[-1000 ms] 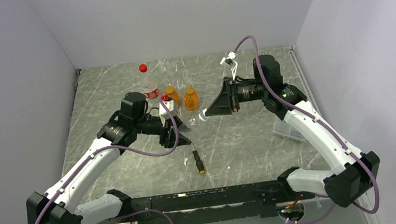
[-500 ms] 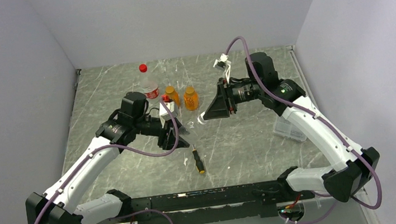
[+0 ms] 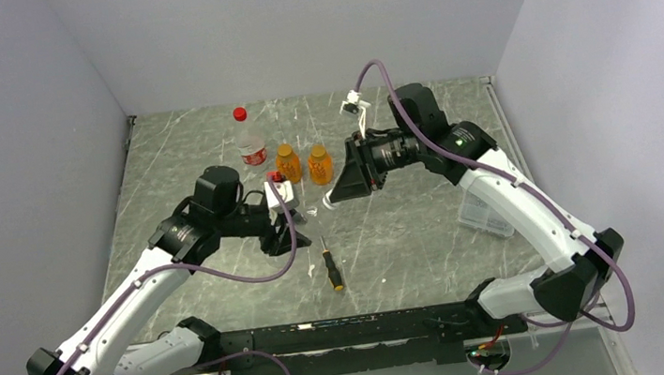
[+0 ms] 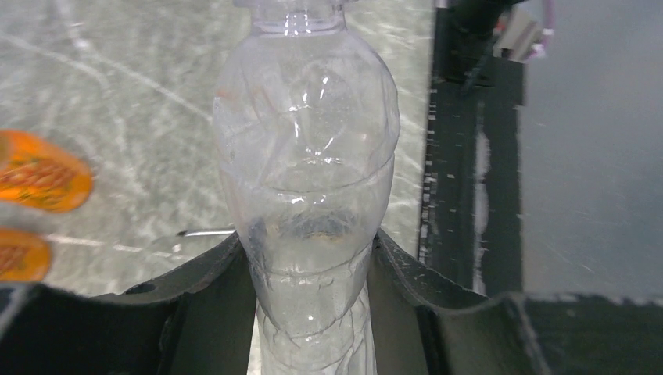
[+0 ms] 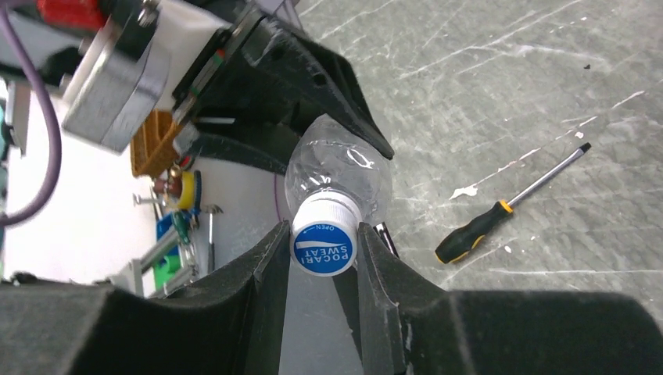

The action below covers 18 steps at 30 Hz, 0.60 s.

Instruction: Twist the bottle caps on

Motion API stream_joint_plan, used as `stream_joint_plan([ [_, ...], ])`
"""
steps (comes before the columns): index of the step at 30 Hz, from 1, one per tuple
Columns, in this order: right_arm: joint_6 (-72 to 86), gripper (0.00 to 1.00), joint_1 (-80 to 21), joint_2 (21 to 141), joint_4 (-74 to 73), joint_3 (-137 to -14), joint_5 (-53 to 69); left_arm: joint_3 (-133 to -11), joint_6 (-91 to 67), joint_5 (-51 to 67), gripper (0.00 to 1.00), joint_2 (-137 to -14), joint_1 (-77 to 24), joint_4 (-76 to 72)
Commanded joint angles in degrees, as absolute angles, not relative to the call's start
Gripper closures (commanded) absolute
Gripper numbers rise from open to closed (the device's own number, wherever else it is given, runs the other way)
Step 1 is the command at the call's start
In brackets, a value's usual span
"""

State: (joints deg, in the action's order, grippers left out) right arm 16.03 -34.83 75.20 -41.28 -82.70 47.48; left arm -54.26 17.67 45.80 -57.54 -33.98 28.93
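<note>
Small clear bottle (image 4: 305, 133), clamped at its waist in left end effector (image 4: 309, 262), blue-and-white cap (image 5: 321, 251) at its neck, pinched by right end effector (image 5: 322, 231), screwdriver (image 5: 500, 209) lying on tabletop (image 5: 547, 94)

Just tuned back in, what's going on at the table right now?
The left gripper clamps the small clear bottle around its lower body, holding it out between the arms. The right gripper is shut on the blue-and-white cap, which sits on that bottle's neck. Behind them, the tall clear bottle and two amber bottles stand, apparently capped. A screwdriver lies nearer the front.
</note>
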Motion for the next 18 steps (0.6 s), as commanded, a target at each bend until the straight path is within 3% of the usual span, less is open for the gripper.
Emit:
stream_joint_plan([
  [1,27.02,0.91,-36.65,79.64,-47.02,-85.08,42.77,-54.30,16.40,32.94,1.00,-53.34,-35.30,10.25],
  [8,39.92,0.92,-36.61,83.18,-50.36,-88.07,34.38,-52.82,18.89,21.20,1.00,-50.02,-38.42,4.45],
  [18,50.70,0.92,-36.91,85.49,-50.08,-87.88,31.42,-51.93,21.62,17.24,1.00,-49.84,-41.20,2.72],
])
